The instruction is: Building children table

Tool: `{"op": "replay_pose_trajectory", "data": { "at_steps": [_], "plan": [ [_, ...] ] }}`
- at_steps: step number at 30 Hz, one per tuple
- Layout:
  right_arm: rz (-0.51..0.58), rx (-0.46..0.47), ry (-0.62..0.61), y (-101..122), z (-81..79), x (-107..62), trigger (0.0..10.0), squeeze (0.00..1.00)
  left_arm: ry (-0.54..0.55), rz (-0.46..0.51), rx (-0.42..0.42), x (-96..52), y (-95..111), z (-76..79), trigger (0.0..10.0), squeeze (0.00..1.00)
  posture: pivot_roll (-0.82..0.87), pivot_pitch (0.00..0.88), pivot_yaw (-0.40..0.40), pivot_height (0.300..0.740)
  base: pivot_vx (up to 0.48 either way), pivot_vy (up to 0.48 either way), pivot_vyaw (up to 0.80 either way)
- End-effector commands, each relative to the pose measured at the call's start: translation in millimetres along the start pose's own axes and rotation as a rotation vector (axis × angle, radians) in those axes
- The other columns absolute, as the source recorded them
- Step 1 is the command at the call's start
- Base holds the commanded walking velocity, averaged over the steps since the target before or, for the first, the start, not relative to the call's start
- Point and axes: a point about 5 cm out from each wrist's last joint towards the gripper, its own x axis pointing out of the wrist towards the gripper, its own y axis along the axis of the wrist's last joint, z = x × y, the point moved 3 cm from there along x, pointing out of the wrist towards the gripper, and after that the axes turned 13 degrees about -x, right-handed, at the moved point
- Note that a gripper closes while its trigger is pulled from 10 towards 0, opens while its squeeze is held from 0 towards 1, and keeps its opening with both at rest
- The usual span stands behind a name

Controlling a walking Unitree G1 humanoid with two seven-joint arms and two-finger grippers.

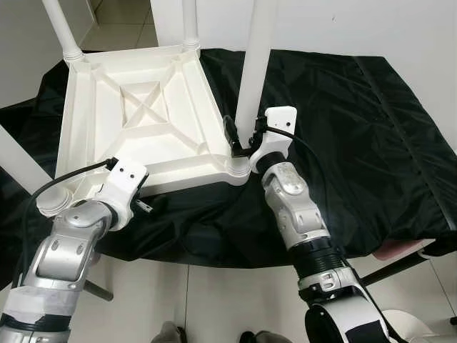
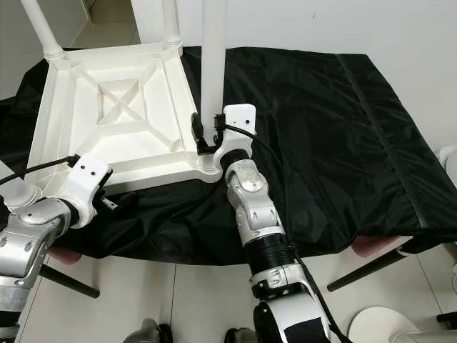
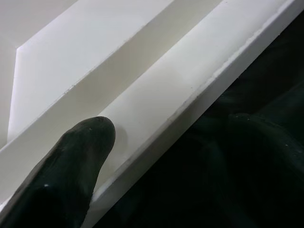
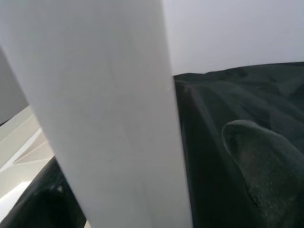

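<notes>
A white plastic children's table (image 1: 136, 114) lies upside down on a black cloth (image 1: 357, 128), its ribbed underside facing up. White legs stand up from its corners: two at the far side (image 1: 61, 25) (image 1: 189, 21) and one at the near right corner (image 1: 253, 64). My right gripper (image 1: 243, 136) straddles the base of that near right leg, open. In the right wrist view the leg (image 4: 114, 118) stands between the fingers, with a gap to one finger (image 4: 259, 161). My left gripper (image 1: 145, 206) rests against the table's near rim (image 3: 180, 95), close to the near left corner.
The cloth-covered surface ends just in front of me, with tiled floor (image 1: 214, 300) below. Another white leg (image 1: 14, 161) slants in at the left edge. A pink edge (image 1: 400, 250) peeks from under the cloth on the right. A white wall stands behind.
</notes>
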Motion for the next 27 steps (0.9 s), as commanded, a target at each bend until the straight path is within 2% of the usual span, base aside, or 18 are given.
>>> {"op": "replay_pose_trajectory", "data": {
  "at_steps": [1,2,3,5,6,10,17,20,21,22,25,27],
  "plan": [
    [-0.026,0.116,-0.026,-1,-11.0,-0.1,10.0,0.0,-0.191,-0.088,-0.02,1.1,-18,22.6,10.0,0.0,-0.08,0.109,-0.002,0.74,0.0,0.0,0.0],
    [-0.037,0.176,-0.024,-1,-16.2,-1.8,10.0,0.0,-0.193,-0.086,-0.019,1.1,-17,23.1,10.0,0.0,-0.08,0.107,-0.001,0.74,0.0,0.0,0.0],
    [-0.037,0.176,-0.024,-1,-16.2,-1.8,10.0,0.0,-0.193,-0.086,-0.019,1.1,-17,23.1,10.0,0.0,-0.08,0.107,-0.001,0.74,0.0,0.0,0.0],
    [-0.055,0.251,-0.026,-2,-21.9,-3.9,10.0,0.0,-0.198,-0.081,-0.021,0.4,-16,23.7,10.0,0.0,-0.09,0.112,-0.001,0.74,0.0,0.0,0.0],
    [-0.055,0.251,-0.026,-2,-21.9,-3.9,10.0,0.0,-0.198,-0.081,-0.021,0.4,-16,23.7,10.0,0.0,-0.09,0.112,-0.001,0.74,0.0,0.0,0.0],
    [-0.073,0.364,-0.041,0,-21.1,-3.4,10.0,0.0,-0.251,-0.074,-0.013,-2.8,-16,31.7,9.9,0.0,-0.09,0.115,-0.001,0.74,0.0,0.0,0.0],
    [-0.067,0.383,-0.042,1,-18.4,-2.7,10.0,0.0,-0.261,-0.077,-0.001,-3.1,-17,34.3,9.9,0.0,-0.09,0.116,-0.002,0.74,0.0,0.0,0.0],
    [0.035,0.162,0.143,10,-27.3,-6.1,10.0,0.0,-0.26,-0.064,0.003,-3.4,-15,34.7,10.0,0.0,-0.09,0.119,-0.002,0.74,0.0,0.0,0.0],
    [0.051,0.051,0.189,11,-27.5,-5.8,10.0,0.0,-0.273,-0.045,0.007,-4.9,-12,37.6,10.0,0.0,-0.09,0.121,-0.003,0.74,0.0,0.0,0.0],
    [0.051,0.051,0.189,11,-27.5,-5.8,10.0,0.0,-0.273,-0.045,0.007,-4.9,-12,37.6,10.0,0.0,-0.09,0.121,-0.003,0.74,0.0,0.0,0.0],
    [0.025,-0.096,0.238,8,-21.3,-4.3,10.0,0.0,-0.331,0.014,0.018,-10.5,-3,50.9,10.0,0.0,-0.09,0.122,-0.005,0.74,0.0,0.0,0.0],
    [0.016,-0.116,0.272,5,-16.8,-5.1,10.0,0.0,-0.368,0.054,0.019,-13.9,4,60.4,10.0,0.0,-0.09,0.123,-0.007,0.74,0.0,0.0,0.0]
  ]
}}
